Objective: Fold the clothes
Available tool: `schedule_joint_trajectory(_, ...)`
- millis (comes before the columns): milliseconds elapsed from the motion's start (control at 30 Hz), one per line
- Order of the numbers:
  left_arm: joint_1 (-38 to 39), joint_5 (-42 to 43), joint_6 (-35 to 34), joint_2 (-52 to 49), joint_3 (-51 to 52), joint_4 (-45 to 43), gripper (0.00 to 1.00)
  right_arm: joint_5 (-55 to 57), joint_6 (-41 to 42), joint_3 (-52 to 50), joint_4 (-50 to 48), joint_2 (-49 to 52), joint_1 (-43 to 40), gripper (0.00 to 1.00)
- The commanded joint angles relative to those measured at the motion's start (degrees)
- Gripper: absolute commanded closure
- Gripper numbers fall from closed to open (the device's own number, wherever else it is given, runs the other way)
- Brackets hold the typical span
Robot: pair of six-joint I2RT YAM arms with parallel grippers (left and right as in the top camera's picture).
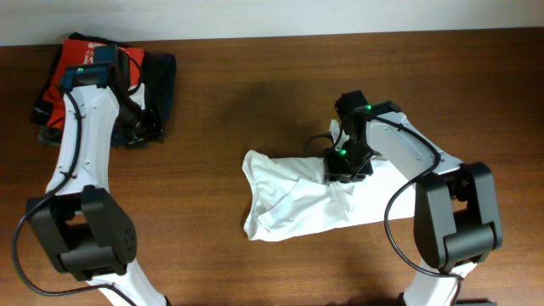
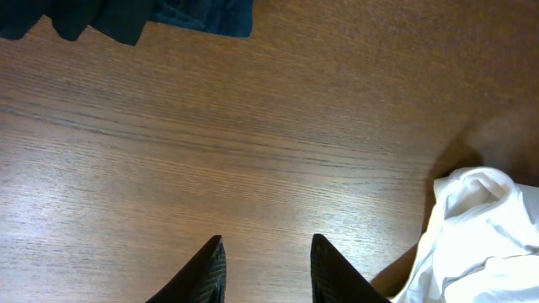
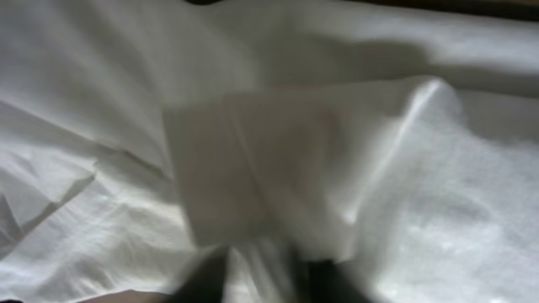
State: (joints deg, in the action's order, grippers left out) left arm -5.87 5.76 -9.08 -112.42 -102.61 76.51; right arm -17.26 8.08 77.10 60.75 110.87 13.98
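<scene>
The clothes are one white T-shirt [image 1: 293, 200] lying crumpled and partly folded right of the table's middle. My right gripper [image 1: 344, 170] is down on its upper right part. In the blurred right wrist view the shirt [image 3: 253, 168] fills the frame, and the gripper [image 3: 265, 265] has its fingers apart with a fold of white fabric running between them. My left gripper [image 1: 144, 127] is far off at the back left, beside a pile of garments. It [image 2: 268, 240] is open over bare wood with nothing between its fingers. The shirt's edge [image 2: 480, 236] shows at that view's right.
A red shirt [image 1: 68, 72] and dark folded garments [image 1: 161, 85] are piled at the back left corner, under the left arm. The dark cloth [image 2: 101, 17] hangs into the left wrist view's top. Brown wooden table [image 1: 212, 255] surrounds the shirt.
</scene>
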Motion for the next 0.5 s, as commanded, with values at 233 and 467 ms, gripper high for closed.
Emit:
schedule_joint_trajectory(233, -0.2, 0.4, -0.3, -0.3, 0.3, 0.1, 0.67, -4.6, -7.3, 11.2, 20.1, -1.8, -5.9, 0.83)
schedule_joint_trajectory(467, -0.2, 0.4, -0.3, -0.3, 0.3, 0.1, 0.67, -5.7, -4.3, -15.2, -3.1, -1.8, -1.6, 0.92)
